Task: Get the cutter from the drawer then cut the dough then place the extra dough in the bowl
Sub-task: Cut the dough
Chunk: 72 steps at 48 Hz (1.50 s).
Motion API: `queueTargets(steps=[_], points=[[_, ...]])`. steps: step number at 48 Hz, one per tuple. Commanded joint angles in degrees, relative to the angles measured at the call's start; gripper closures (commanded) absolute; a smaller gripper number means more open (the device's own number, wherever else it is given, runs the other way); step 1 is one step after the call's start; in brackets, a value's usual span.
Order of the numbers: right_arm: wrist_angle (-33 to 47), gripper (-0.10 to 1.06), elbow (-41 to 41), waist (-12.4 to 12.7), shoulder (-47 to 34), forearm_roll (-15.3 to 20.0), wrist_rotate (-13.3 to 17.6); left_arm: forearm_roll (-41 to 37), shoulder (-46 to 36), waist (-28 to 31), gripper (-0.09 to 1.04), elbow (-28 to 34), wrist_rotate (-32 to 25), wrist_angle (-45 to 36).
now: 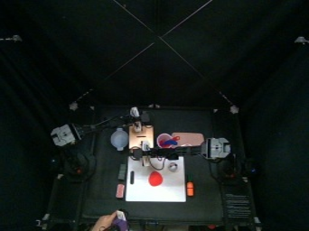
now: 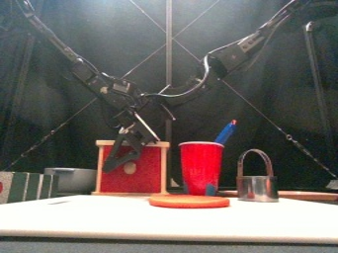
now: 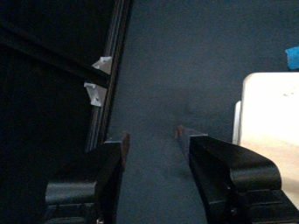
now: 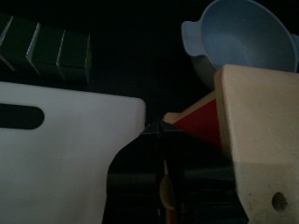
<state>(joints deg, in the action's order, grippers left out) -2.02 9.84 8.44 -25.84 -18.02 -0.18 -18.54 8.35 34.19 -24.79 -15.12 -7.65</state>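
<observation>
Cutter [image 2: 255, 178] appears in your front view, not wrist views: upright, handle up. Left tool [image 3: 152, 133] spread, empty; right tool [image 4: 162, 140] closed.

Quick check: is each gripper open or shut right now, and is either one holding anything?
Left gripper: open, nothing between its jaws.
Right gripper: shut, tips at the red drawer front; whether it grips anything cannot be told.

From here I count two boards [image 1: 169, 192], one dough disc [image 2: 188, 201], one box [image 2: 132, 170] with a single drawer front, one cutter [image 2: 256, 179], one cup [image 2: 203, 168] with one knife [image 2: 227, 131] showing, one bowl [image 4: 239, 35] and one sushi roll [image 4: 47, 48].
</observation>
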Motion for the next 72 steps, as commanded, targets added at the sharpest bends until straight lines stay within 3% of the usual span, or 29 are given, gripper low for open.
queueTargets(steps=[1, 15, 19, 26, 31, 37, 44, 58, 72], points=[[0.2, 0.79, -0.2, 0.4, 2.1, 0.4, 0.7, -0.3, -1.0, 0.2, 0.09, 0.9, 0.1, 2.3], [3.2, 0.79, 9.1, -6.4, 15.6, 3.0, 1.0, 3.3, -3.8, 0.6, 0.09, -0.7, 0.3, 7.3], [1.9, 0.79, 14.9, -7.5, 21.5, 7.0, 1.0, 5.4, -5.5, 0.6, 0.09, -2.6, 0.3, 11.0], [0.1, 0.79, 24.8, -7.7, 33.1, 13.6, 0.8, 9.3, -9.2, 0.4, 0.09, -7.6, 0.3, 18.6], [-3.2, 0.78, 30.9, -7.5, 41.0, 14.6, 0.9, 12.0, -12.4, -0.8, 0.09, -11.6, 0.2, 24.4], [-14.2, 0.78, 35.2, -7.4, 47.5, 14.5, 0.8, 15.6, -16.1, -5.4, 0.09, -17.2, 0.2, 33.7], [-19.7, 0.71, 35.9, -7.7, 48.0, 14.2, -0.6, 19.6, -16.8, -11.1, 0.09, -21.1, 0.0, 42.0], [-20.0, 0.18, 38.0, -9.1, 45.1, 13.7, 0.4, 20.6, -16.7, -24.9, 0.09, -24.3, 0.2, 45.8], [-19.6, 0.15, 35.8, -9.8, 38.2, 11.0, 0.4, 25.1, -16.8, -33.5, 0.09, -27.4, 0.3, 47.1]])
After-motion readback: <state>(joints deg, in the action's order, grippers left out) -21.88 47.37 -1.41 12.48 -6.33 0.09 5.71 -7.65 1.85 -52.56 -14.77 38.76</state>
